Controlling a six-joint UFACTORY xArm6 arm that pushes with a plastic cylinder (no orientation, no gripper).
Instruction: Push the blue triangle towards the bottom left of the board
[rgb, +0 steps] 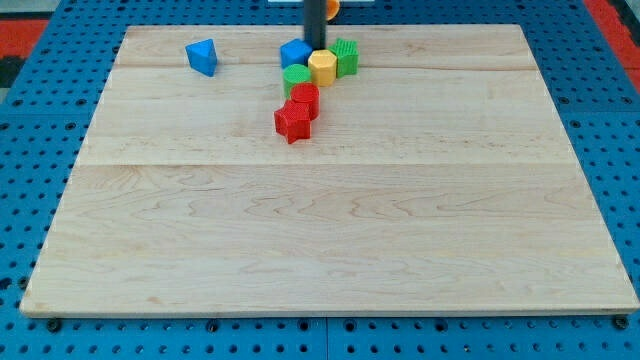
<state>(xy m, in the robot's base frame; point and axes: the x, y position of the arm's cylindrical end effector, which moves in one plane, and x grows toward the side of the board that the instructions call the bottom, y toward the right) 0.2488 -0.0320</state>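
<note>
My tip (315, 50), a bare rod grasping nothing, sits among clustered blocks between a blue block (294, 53) and a yellow block (322, 67). The blue triangle (202, 56) lies apart toward the view's left: light, rigid, likely to slide and pivot; push its upper-right face.

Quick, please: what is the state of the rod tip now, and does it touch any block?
My tip: no gripper, holds nothing; at the cluster, between the blue block and green block; contact unclear.
</note>
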